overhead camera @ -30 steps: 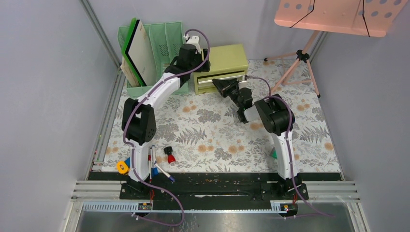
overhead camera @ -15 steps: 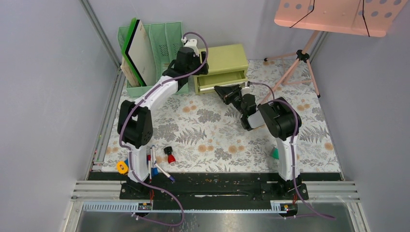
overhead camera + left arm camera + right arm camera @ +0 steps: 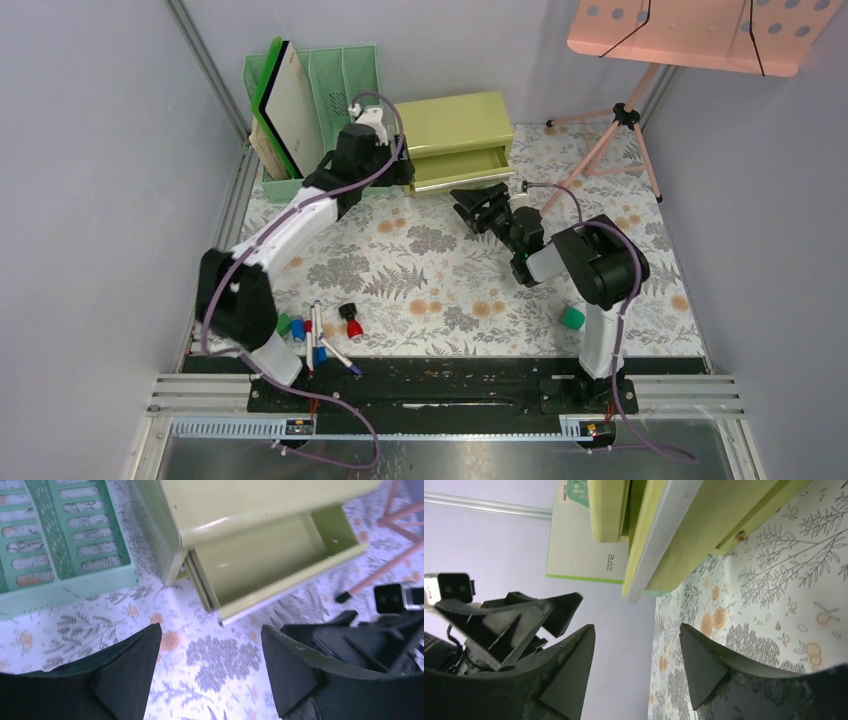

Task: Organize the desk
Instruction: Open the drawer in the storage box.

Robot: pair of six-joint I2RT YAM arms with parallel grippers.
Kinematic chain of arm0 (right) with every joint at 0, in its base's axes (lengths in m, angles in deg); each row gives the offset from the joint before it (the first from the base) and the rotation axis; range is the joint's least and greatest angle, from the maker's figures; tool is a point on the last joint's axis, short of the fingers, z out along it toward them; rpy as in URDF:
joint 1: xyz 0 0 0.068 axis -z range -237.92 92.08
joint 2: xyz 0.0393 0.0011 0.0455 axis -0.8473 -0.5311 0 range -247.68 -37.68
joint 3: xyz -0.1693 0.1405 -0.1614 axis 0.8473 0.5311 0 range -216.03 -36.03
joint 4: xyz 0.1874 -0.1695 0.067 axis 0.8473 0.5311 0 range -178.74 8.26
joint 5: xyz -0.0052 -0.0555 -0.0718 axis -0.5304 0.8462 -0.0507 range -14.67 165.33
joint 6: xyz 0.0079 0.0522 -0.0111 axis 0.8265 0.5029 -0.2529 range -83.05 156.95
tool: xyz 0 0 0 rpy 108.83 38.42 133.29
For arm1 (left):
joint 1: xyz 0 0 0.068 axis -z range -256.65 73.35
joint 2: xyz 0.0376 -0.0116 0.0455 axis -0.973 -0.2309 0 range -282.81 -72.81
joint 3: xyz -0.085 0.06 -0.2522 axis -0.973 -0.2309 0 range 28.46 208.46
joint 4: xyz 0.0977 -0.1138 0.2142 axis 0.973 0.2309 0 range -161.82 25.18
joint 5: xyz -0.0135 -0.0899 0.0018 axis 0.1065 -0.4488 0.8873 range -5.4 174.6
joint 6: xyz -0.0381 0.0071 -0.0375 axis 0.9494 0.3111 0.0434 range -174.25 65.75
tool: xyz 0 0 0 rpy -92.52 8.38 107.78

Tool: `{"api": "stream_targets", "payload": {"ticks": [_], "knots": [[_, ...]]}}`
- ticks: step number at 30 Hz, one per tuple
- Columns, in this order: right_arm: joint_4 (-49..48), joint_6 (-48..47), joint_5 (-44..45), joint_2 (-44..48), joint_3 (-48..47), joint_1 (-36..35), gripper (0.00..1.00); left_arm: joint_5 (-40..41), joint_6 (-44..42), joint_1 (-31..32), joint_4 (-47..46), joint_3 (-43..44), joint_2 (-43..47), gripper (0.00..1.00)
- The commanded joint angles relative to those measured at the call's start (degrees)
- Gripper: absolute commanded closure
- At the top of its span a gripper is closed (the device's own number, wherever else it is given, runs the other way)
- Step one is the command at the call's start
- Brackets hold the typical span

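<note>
- Top view: the left gripper [image 3: 403, 172] hovers at the left corner of the yellow-green drawer chest [image 3: 455, 122], jaws apart and nothing in them.
- The right gripper [image 3: 478, 206] sits just in front of the open drawer [image 3: 468, 165], fingers spread and empty too.
- The bench [image 3: 430, 285] lies beneath both grippers. The loose markers [image 3: 320, 340], a red-capped piece [image 3: 352, 322] and a green block [image 3: 572, 318] wait well behind them, near the arm bases.
- Some small pieces sit partly under the left arm, so what they are is hard to tell.
- Left wrist view: the left gripper [image 3: 210, 632] is wide open over the fern print of the bench [image 3: 75, 625], with the drawer [image 3: 270, 555] ahead and looking bare inside.
- The drawer's back end runs under the chest top, out of sight.
- The right gripper [image 3: 370, 630] crowds in just to the right, and that is the danger: two arms at one drawer could clip each other.
- The green file rack [image 3: 65, 545] sits ahead to the left, cut off by the frame.
- Right wrist view: the right gripper [image 3: 636, 630] is spread and holds nothing, and the drawer front [image 3: 664, 540] looms close ahead.
- A careless push forward could ram the drawer or shove the light chest across the bench [image 3: 774, 605].
- The left gripper [image 3: 509, 620] shows off to one side, near enough to snag.
- The drawer's inside is hidden from here.
</note>
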Motion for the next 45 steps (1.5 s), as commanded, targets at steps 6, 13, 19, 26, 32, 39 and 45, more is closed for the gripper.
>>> {"api": "stream_targets", "payload": {"ticks": [6,13,19,26,32,39,45], "knots": [[17.2,-7.4,-5.6,19.1,11.5,-0.6,0.28,-8.8,7.0,-0.3,-3.1,-20.4,32.3,0.22],[46.8,-17.8,-8.6,39.1,16.8,-0.6,0.23,-6.1,14.4,-0.4,6.7,-36.3,54.9,0.18],[75.6,-28.1,-3.5,57.4,16.4,-0.5,0.13,-1.4,22.3,-0.4,18.9,-43.6,66.0,0.16],[93.5,-32.4,4.0,70.0,16.8,-0.3,0.03,1.7,27.6,-0.4,26.8,-47.1,65.9,0.16],[94.5,-32.5,6.1,69.6,20.4,-0.3,0.02,2.0,28.0,-0.4,33.2,-45.7,56.1,0.16],[95.7,-34.6,8.2,67.9,20.4,-0.1,0.01,2.9,28.3,-0.4,32.3,-46.5,44.0,0.17],[94.6,-33.7,9.4,68.7,22.0,-0.1,0.01,3.3,28.4,-0.3,26.3,-49.5,41.2,0.25]]}}
